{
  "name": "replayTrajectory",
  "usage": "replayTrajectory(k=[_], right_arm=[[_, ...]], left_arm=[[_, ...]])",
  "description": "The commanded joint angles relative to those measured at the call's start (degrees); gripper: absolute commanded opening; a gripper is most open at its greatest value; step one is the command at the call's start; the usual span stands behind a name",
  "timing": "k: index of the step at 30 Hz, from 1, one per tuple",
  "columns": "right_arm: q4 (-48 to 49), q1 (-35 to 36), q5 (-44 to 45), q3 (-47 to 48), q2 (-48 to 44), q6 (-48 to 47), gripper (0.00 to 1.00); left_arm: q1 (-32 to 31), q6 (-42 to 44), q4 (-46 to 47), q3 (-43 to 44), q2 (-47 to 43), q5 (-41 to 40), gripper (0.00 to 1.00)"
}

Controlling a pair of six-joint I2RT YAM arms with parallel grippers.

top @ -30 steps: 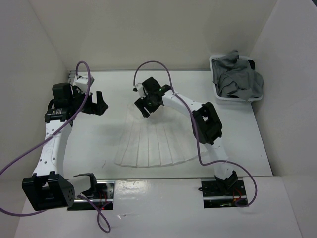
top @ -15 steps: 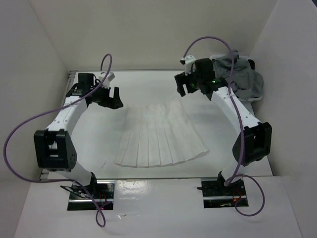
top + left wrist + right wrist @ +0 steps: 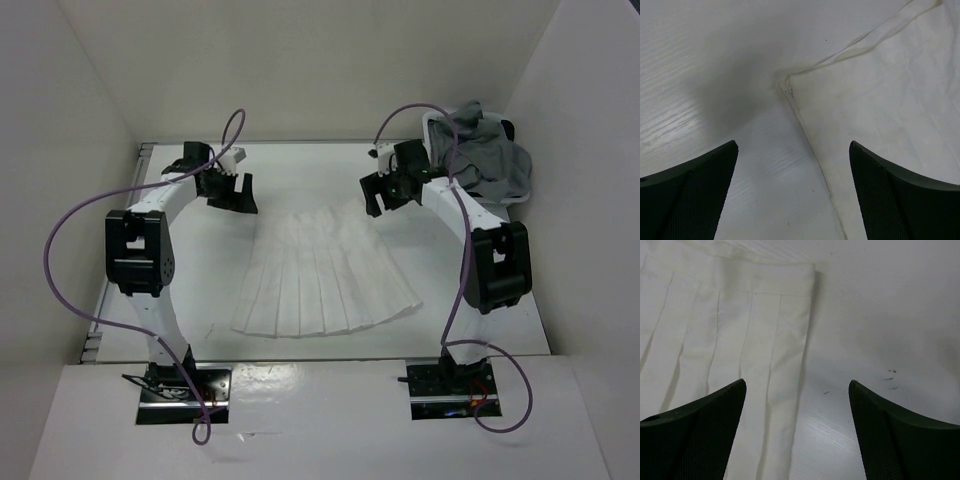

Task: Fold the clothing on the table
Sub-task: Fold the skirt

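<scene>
The clothing, a white pleated skirt, lies flat and fanned out on the table, with its narrow waistband at the far end. My left gripper hovers just off the waistband's left corner, jaws open and nothing between them. In the left wrist view that gripper straddles the skirt's edge below the corner. My right gripper hangs off the waistband's right corner, also open and holding nothing. In the right wrist view that gripper spans the skirt's right edge and bare table.
A small grey bin heaped with grey garments stands at the back right corner, close behind my right arm. White walls enclose the table on the left, back and right. Purple cables loop above both arms.
Both arms swung out to the far end of the skirt, one at each waistband corner. The skirt still lies as it did before. The right jaws have spread further apart.
</scene>
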Motion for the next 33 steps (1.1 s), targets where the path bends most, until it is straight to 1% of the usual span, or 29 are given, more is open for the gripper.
replayTrajectory(k=[1, 2, 4, 5, 6, 9, 14, 15, 17, 18, 19, 22, 23, 25, 28, 33], right_arm=[[2.9, -0.2, -2.1, 3.1, 3.5, 0.0, 0.86], [2.3, -0.2, -2.6, 4.7, 5.0, 0.0, 0.80], [1.4, -0.2, -2.6, 5.9, 6.3, 0.0, 0.75], [0.7, -0.2, -3.2, 6.4, 6.9, -0.5, 0.70], [0.7, -0.2, -3.2, 7.1, 7.6, -0.5, 0.68], [0.7, -0.2, -3.2, 7.1, 8.1, -0.5, 0.64], [0.7, -0.2, -3.2, 7.1, 8.1, -1.1, 0.64], [0.7, -0.2, -2.7, 7.1, 8.1, -1.1, 0.64], [0.7, -0.2, -2.6, 7.1, 8.1, -1.1, 0.65], [0.7, -0.7, -2.6, 7.1, 8.1, -1.1, 0.65], [0.7, -0.7, -2.6, 7.1, 8.1, -1.6, 0.65], [1.3, -0.7, -2.6, 6.6, 8.1, -1.6, 0.66], [1.3, -0.7, -2.6, 6.6, 8.1, -1.6, 0.66], [1.3, -0.7, -2.6, 6.6, 8.1, -1.6, 0.66], [1.3, -0.7, -3.2, 6.6, 8.1, -1.6, 0.66], [1.3, -0.7, -3.8, 6.6, 8.1, -1.6, 0.66]], left_arm=[[-0.8, 0.5, 0.9, 3.3, 2.6, -0.4, 0.97], [-1.3, 0.5, 0.9, 4.1, 3.2, -1.2, 0.97], [-2.0, 0.5, 0.9, 4.9, 4.4, -2.2, 0.94], [-2.0, 0.0, 0.9, 4.9, 5.3, -2.9, 0.93], [-2.5, 0.0, 0.9, 5.5, 6.1, -2.9, 0.93], [-3.7, 0.0, 0.9, 7.2, 8.2, -4.7, 0.85], [-4.9, 0.0, -0.9, 11.0, 11.3, -4.7, 0.78], [-5.5, 0.0, -1.4, 11.0, 11.3, -4.7, 0.74], [-5.5, 0.0, -1.4, 11.0, 11.3, -4.7, 0.73], [-5.5, 0.0, -1.4, 11.0, 11.8, -4.7, 0.70], [-6.0, 0.0, -1.4, 11.0, 11.8, -4.7, 0.63], [-6.0, 0.0, -1.4, 11.0, 11.8, -4.7, 0.52], [-6.0, 0.0, -1.4, 11.0, 12.3, -4.7, 0.50], [-6.0, 0.0, -1.4, 10.4, 12.3, -5.2, 0.49], [-6.0, 0.0, -1.4, 9.9, 12.3, -6.5, 0.49], [-6.0, 0.0, -1.4, 9.8, 12.8, -6.5, 0.50]])
